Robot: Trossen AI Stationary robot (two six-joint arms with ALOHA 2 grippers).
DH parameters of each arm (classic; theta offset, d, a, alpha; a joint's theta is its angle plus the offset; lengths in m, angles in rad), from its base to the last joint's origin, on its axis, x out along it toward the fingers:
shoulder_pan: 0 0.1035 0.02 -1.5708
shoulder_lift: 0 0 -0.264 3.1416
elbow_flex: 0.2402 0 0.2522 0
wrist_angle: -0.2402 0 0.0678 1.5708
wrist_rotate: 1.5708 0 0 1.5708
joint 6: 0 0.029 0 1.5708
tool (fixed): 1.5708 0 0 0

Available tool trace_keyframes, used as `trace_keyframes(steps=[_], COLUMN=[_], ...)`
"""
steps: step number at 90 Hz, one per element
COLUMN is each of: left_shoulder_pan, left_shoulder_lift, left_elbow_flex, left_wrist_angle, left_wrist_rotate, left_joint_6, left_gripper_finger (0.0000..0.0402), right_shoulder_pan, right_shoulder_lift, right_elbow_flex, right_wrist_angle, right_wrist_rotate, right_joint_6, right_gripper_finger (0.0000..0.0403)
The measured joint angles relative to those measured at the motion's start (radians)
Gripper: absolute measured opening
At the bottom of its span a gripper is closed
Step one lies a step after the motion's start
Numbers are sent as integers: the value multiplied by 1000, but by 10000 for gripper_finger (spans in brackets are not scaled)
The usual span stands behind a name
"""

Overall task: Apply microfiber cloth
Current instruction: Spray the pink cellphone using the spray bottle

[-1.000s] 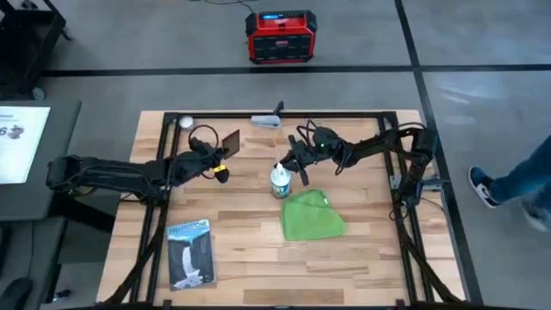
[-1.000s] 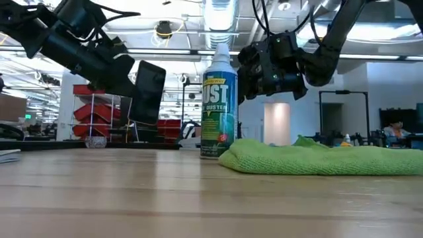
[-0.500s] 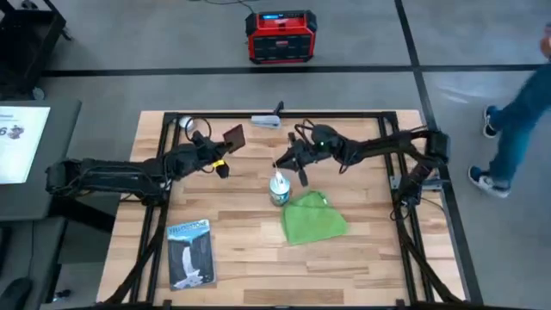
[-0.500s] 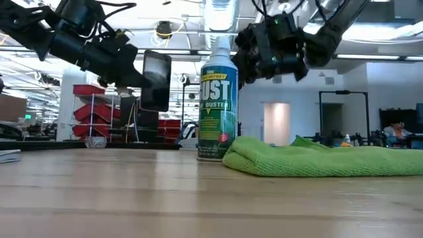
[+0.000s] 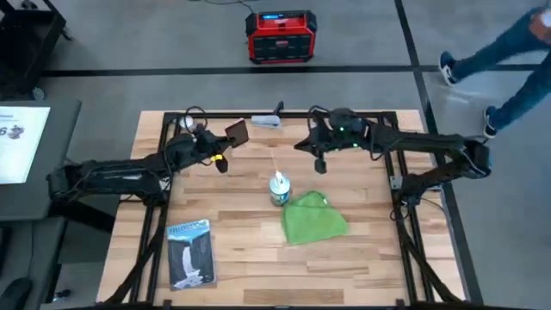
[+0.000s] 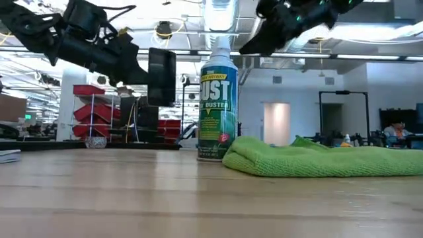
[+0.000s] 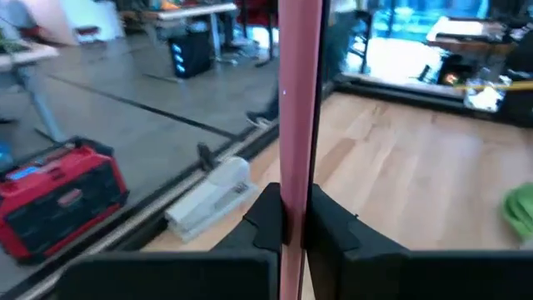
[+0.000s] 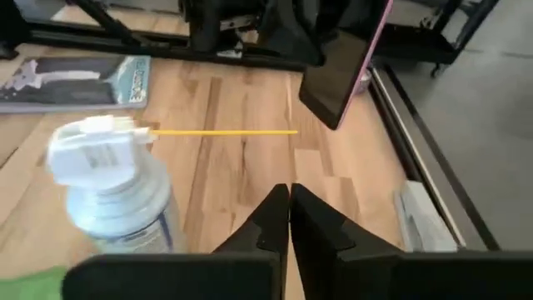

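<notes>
Lying rumpled toward the table's near edge, right of centre, the microfiber cloth sits nearer the right gripper, which hangs pinched, empty, toward the far edge; the left gripper grips the pink phone.

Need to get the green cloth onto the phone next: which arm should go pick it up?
Right, probably. The right gripper is empty with fingers shut, raised on the microfiber cloth's side of the table. The left gripper is busy, shut on the pink phone, held edge-up.
</notes>
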Motion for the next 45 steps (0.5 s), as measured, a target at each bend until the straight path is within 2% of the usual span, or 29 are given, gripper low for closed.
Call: trace_keyframes(steps=[21,45], left_shoulder_pan=[0,0], left_shoulder_lift=[192,326], left_elbow_flex=[102,252], left_wrist_angle=[45,56], left_wrist_rotate=[24,83], left_joint_6=[22,63], left_gripper_finger=[3,3], right_shoulder_pan=[98,142], right_shoulder_lift=[30,127], right_elbow_flex=[108,259], right_wrist_angle=[-182,-333], right_wrist_rotate=[84,126], right_joint_6=[18,22], right_gripper_finger=[0,0])
